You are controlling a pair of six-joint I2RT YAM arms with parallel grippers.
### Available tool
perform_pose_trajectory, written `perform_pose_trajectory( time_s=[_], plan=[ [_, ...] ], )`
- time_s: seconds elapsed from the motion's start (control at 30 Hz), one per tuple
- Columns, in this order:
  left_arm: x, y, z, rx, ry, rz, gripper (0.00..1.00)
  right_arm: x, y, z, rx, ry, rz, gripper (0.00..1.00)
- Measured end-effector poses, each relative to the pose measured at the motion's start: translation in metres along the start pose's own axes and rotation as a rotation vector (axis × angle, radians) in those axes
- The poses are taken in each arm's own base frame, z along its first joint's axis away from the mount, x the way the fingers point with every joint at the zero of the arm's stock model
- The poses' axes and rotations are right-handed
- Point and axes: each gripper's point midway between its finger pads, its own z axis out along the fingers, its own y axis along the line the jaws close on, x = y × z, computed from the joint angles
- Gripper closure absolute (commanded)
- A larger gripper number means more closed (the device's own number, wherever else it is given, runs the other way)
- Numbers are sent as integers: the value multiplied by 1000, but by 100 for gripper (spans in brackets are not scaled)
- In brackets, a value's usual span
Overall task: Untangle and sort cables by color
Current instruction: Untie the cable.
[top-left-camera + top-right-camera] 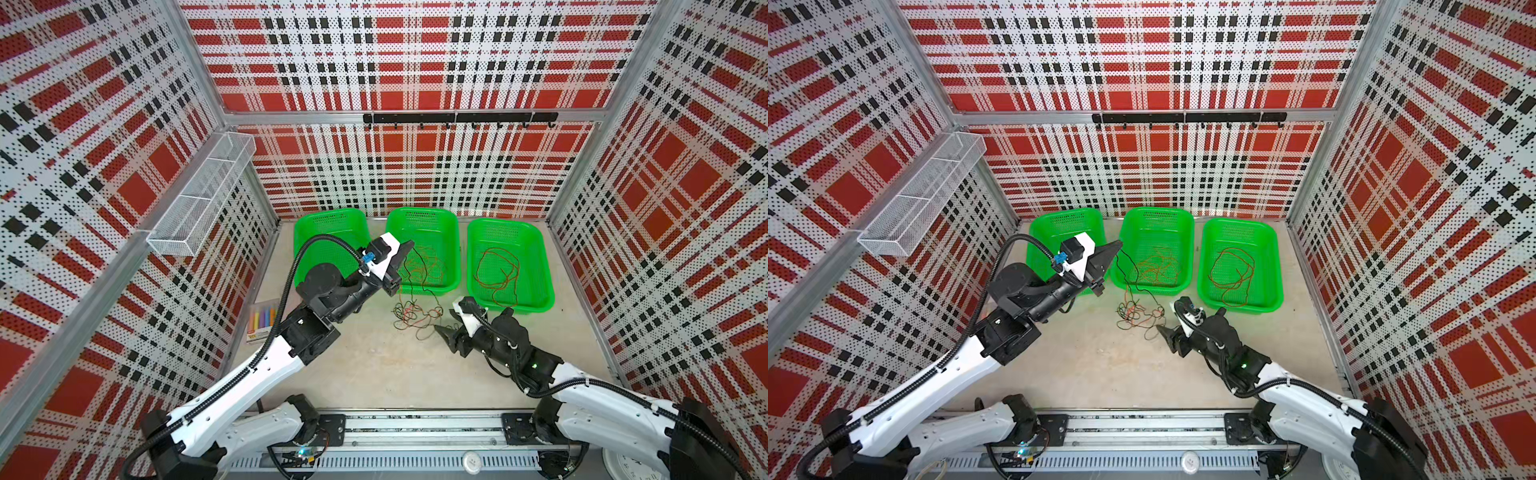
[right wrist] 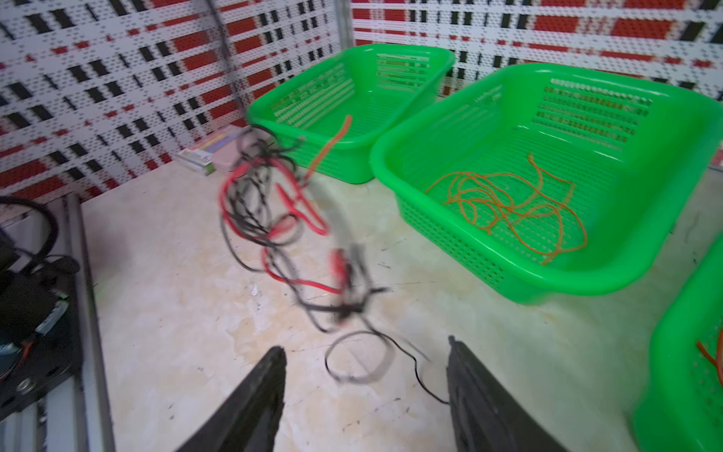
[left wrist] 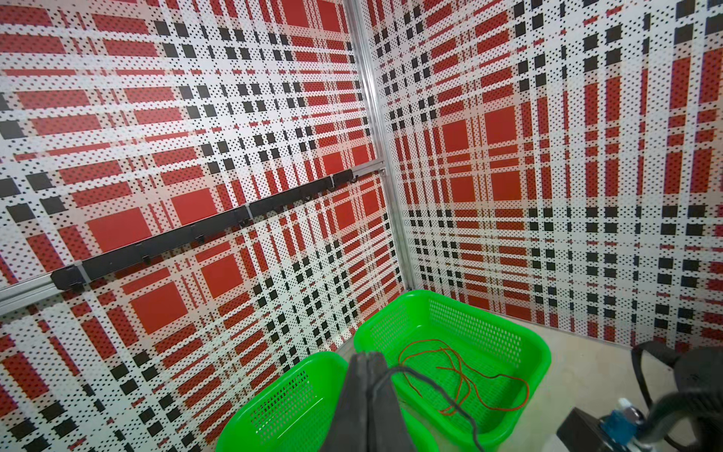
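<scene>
1. Mounting rail [image 1: 415,428], front edge, carrying both arm bases; beside it a white dial [image 1: 636,469], partly cut off.
2. Right end effector [image 2: 364,344]: low over the surface [image 1: 374,374], fingers spread wide, nothing between them. Only the right wrist view shows the gap plainly; both top views show it side-on.
3. Tangle of cables [image 1: 415,311]: black, red and orange strands hanging above the surface just beyond the right end effector, in front of the middle basket. Blurred in the right wrist view.
4. Pack of coloured sticks [image 1: 262,320]: flat on the surface by the left wall, partly covered by the left arm [image 1: 249,374] in a top view.
5. Left end effector [image 3: 365,354]: raised, fingers pressed together, pinching a black cable [image 3: 399,368] that hangs down to the tangle.
6. Left basket [image 1: 328,214]: green, largely hidden behind the left arm.
7. Middle basket [image 1: 419,212]: holds orange cables [image 1: 419,266]; the left end effector overlaps its near-left rim.
8. Right basket [image 1: 507,222]: holds reddish-brown cables [image 1: 498,270], unobstructed.
9. Mesh shelf [image 1: 199,199], left wall.
10. Hook rail [image 1: 457,117], black, back wall.
</scene>
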Motion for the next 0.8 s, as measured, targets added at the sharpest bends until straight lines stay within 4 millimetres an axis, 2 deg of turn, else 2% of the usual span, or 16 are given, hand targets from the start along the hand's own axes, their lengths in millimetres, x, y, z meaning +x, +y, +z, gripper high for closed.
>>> perform_pose_trajectory(
  time_s=[0.17,0.4,0.53,0.6,0.8],
  plan=[
    [-5,-19,2,28,-13,-12,100,-24,14,-1,-43,-83,-44,35],
    [-1,-41,10,24,11,-33,100,-38,23,-8,-5,-164,-86,34],
    [4,-44,14,-12,32,-41,100,-45,38,-24,-20,-256,-168,34],
    [5,-43,14,-33,41,-43,100,-50,49,-34,-42,-310,-229,39],
    [5,-36,16,-82,48,-49,100,-65,68,-46,-70,-381,-368,44]
  ],
)
